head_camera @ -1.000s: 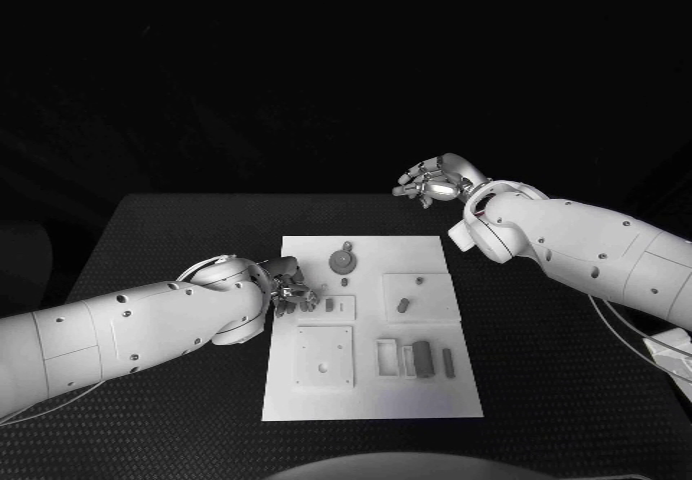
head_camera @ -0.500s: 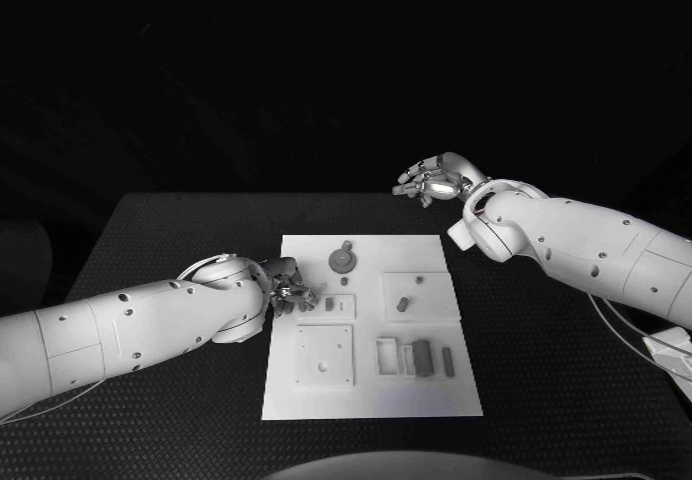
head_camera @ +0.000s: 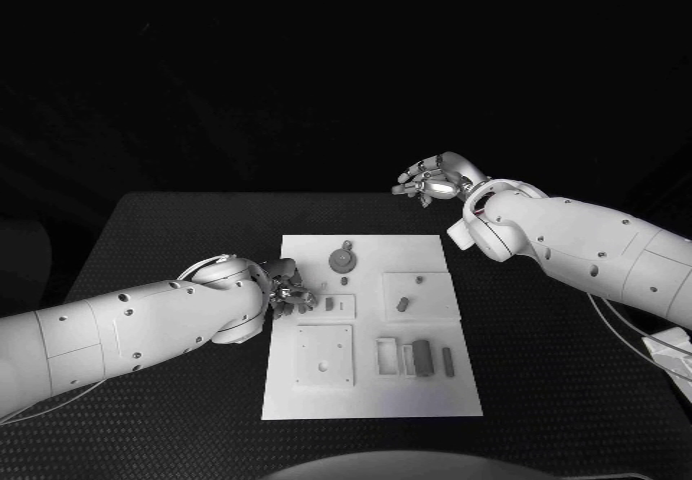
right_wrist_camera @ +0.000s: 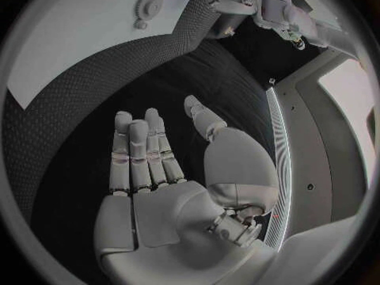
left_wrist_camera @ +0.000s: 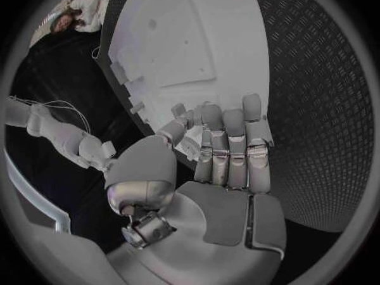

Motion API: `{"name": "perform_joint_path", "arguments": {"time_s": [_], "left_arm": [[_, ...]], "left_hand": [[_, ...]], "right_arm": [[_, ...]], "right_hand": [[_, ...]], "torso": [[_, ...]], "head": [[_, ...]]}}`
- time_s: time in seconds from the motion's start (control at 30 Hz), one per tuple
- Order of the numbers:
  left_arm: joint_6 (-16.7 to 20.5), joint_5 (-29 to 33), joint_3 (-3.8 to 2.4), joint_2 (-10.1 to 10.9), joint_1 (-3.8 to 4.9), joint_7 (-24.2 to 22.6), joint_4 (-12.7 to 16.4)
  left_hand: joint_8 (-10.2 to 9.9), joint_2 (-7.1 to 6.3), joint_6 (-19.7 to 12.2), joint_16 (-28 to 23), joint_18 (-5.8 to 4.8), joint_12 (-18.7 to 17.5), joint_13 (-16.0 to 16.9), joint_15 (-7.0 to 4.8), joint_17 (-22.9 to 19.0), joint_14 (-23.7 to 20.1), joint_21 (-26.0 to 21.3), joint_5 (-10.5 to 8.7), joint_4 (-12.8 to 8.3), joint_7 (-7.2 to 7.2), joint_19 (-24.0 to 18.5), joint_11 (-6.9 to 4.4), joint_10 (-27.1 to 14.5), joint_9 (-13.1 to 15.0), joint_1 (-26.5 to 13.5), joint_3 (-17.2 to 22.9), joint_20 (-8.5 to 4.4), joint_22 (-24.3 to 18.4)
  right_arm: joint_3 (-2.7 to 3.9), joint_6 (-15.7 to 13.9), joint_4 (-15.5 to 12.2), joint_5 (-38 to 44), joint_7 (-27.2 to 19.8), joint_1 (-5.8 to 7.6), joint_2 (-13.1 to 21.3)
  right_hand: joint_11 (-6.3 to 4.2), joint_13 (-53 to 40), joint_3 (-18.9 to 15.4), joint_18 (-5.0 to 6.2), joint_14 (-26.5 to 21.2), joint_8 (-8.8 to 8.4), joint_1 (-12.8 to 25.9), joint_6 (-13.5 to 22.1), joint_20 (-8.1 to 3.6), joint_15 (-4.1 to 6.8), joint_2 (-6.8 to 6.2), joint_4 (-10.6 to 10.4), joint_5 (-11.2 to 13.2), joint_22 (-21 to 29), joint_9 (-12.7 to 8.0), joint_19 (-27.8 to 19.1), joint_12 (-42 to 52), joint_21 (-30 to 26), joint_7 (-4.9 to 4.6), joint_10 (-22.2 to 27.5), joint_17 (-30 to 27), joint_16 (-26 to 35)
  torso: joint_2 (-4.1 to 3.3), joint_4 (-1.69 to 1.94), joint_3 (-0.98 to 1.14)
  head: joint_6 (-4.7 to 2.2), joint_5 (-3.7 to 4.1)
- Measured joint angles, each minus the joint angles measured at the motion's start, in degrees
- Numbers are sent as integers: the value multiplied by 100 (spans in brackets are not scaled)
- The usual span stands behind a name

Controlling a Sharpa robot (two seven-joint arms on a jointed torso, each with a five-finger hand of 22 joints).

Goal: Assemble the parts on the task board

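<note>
The white task board (head_camera: pixel 369 395) lies in the middle of the black table. Grey parts sit on it: a round gear-like piece (head_camera: pixel 343 260) near its far edge, a small block (head_camera: pixel 405 301), and upright pieces (head_camera: pixel 420 357) at the near right. My left hand (head_camera: pixel 289 290) rests at the board's left edge, its fingers (left_wrist_camera: pixel 230 139) curled in over the board (left_wrist_camera: pixel 182 38) with the thumb drawn close to them. A small grey piece (left_wrist_camera: pixel 181 110) shows at the thumb tip; a hold cannot be confirmed. My right hand (head_camera: pixel 433 182) hovers beyond the table's far edge, palm (right_wrist_camera: pixel 170 202) bare.
A square plate (head_camera: pixel 325 355) with holes is set in the board's near left. Black table surface (head_camera: pixel 159 240) lies to both sides of the board. In the right wrist view the board (right_wrist_camera: pixel 79 38) and the gear (right_wrist_camera: pixel 148 4) lie far from the hand.
</note>
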State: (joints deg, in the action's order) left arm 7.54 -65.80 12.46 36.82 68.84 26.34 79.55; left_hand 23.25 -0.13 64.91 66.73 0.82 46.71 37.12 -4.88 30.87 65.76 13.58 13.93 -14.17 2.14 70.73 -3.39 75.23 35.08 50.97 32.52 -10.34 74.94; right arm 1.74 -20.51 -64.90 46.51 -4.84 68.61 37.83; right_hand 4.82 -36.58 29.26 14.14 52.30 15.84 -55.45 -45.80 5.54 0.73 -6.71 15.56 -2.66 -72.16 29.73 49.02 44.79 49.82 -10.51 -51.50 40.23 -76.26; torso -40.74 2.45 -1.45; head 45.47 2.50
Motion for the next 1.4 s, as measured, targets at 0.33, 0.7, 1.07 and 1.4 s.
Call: {"name": "perform_joint_path", "arguments": {"time_s": [0.33, 0.7, 1.07, 1.4], "left_arm": [[35, 130, -2, 1, -6, 21, -12], [-14, 161, -4, -31, -3, 92, -16], [-15, 147, 0, -53, -6, 129, -33], [-1, 128, 8, -62, -15, 153, -43]], "left_hand": [[9, 45, 20, 0, 0, 0, 24, 0, 17, 0, 0, 43, -34, -20, 1, -3, 15, 24, -45, -29, 1, -1], [34, 45, 29, 0, 0, 0, 36, 1, 16, 0, 0, 43, -38, -11, 1, -3, 36, 40, -45, -25, 2, -2], [-1, -119, 39, 0, 1, -23, 48, -2, 15, -3, 0, -28, 13, -1, 1, -62, 118, 27, -132, -108, 2, -2], [4, -328, 60, 0, 4, -45, 68, -2, 15, -3, 1, -590, 324, -22, 2, -100, 157, 29, -279, -175, 1, -3]], "right_arm": [[0, 4, 6, -2, 0, -7, -5], [0, 7, 7, -3, 1, -9, -5], [0, 11, 7, -5, 1, -10, -3], [0, 14, 7, -9, 1, -14, -3]], "right_hand": [[0, 1, 0, 0, 0, 0, 0, -1, 0, 0, 0, 0, 0, 0, -1, 0, 0, 0, 2, 0, -5, 0], [0, 7, 0, 0, -7, 0, 0, -8, 0, -7, 0, 0, 0, -5, -5, 0, 0, 0, 10, 0, -5, 0], [0, 13, 0, 0, -7, 0, 0, -18, 0, -7, 0, 0, 0, -5, -5, 0, 22, -2, 4, 0, -5, 0], [0, 18, 0, 0, -8, 0, 0, -4, 0, -8, 0, 0, 0, -4, -5, 0, 22, -23, -10, 0, -4, 0]], "torso": [[0, 3, 1], [0, 1, 6], [0, -3, 7], [-1, -3, 5]], "head": [[-5, -8], [3, -6], [7, -6], [1, -2]]}}
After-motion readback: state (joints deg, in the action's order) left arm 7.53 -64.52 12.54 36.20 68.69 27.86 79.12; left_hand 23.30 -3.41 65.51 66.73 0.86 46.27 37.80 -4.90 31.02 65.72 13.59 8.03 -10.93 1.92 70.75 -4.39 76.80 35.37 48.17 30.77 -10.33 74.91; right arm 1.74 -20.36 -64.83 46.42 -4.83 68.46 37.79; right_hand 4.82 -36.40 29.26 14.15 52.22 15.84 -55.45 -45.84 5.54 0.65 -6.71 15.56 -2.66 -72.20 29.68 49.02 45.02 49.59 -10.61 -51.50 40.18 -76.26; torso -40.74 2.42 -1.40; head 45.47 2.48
